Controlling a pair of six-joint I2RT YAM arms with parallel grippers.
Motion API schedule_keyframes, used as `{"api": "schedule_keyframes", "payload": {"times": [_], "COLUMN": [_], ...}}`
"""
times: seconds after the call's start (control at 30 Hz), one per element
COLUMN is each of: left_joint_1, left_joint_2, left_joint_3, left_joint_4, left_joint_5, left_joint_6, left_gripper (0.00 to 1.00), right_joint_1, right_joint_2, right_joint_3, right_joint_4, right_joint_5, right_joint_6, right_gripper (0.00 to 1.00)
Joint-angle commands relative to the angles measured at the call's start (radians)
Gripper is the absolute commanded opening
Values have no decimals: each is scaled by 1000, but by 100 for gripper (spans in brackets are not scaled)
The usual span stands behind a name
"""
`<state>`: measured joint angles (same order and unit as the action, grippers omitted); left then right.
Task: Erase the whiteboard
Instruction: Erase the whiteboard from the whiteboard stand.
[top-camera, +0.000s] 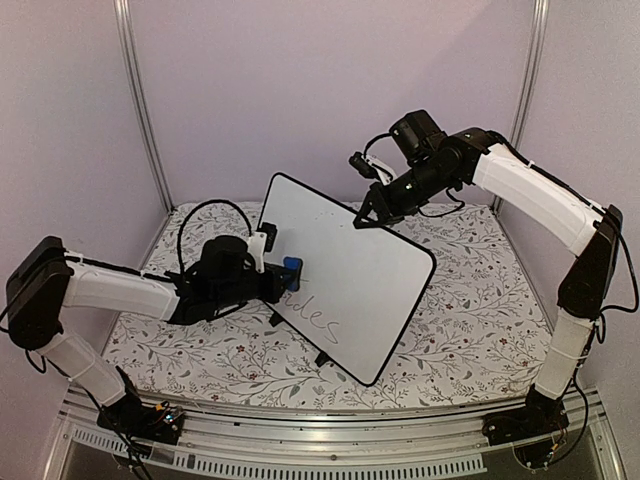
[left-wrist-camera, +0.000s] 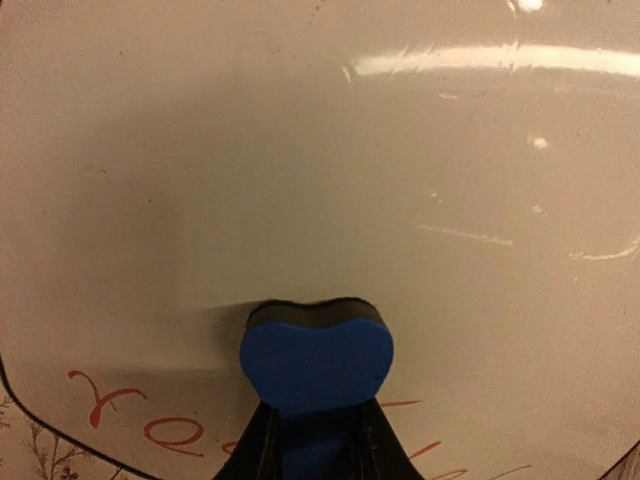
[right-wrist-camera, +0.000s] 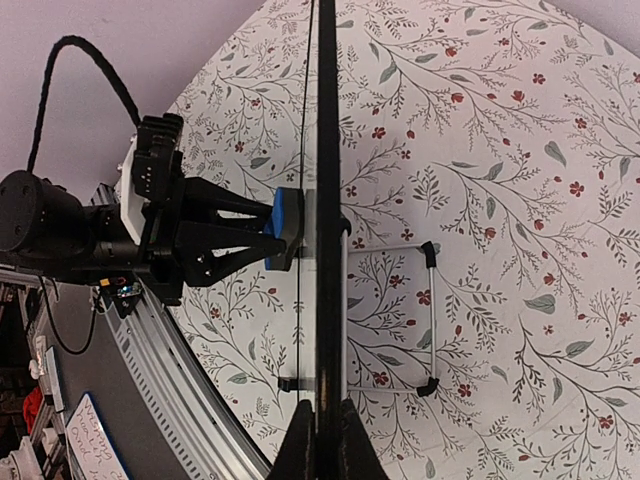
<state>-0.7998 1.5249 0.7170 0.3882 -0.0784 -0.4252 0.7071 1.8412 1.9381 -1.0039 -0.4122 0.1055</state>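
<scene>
Seeing whiteboard (top-camera: 365, 265) standing mid-table on floral cloth (top-camera: 470, 330), tilted on edge, lower corner twd near rail, top edge twd back wall. Clamping blue eraser (left-wrist-camera: 316, 355) in L gripper (top-camera: 278, 275), jaws drawn nearly together and squeezing eraser's sides fm behind. Pressing eraser's dark felt face flat against board's writing side, approx left-centre of face. Noting handwriting (top-camera: 320, 325) just below eraser, only partly legible; rest of face above looking wiped, showing glare streaks only. Pinching board's top edge w/ R gripper (top-camera: 362, 218), jaws clenched tight on thin black rim, one finger each side of it per R wrist view. Catching wire stand (right-wrist-camera: 430, 320) in R wrist view, swung out fm board's back side, both black feet resting on cloth. Reaching in fm opposite sides: L arm low across cloth at board's front, R arm arching over fm back right, coming down onto upper rim. Keeping both grippers on board itself or on eraser, well apart fm each other.
</scene>
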Motion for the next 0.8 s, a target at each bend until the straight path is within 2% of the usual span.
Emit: {"api": "schedule_keyframes", "payload": {"times": [0.0, 0.37, 0.77], "left_joint_1": [-40, -57, -52], "left_joint_2": [26, 16, -8], "left_joint_3": [-77, -120, 4], "left_joint_4": [-22, 5, -38], "left_joint_5": [-1, 3, -21], "left_joint_6": [-53, -83, -8], "left_gripper": [0, 0, 0], "right_joint_1": [46, 46, 45], "right_joint_2": [26, 20, 17], "right_joint_3": [-10, -11, -14], "right_joint_4": [-58, -60, -58], "right_joint_5": [-46, -42, -40], "right_joint_6": [-86, -86, -86], "right_gripper": [0, 0, 0]}}
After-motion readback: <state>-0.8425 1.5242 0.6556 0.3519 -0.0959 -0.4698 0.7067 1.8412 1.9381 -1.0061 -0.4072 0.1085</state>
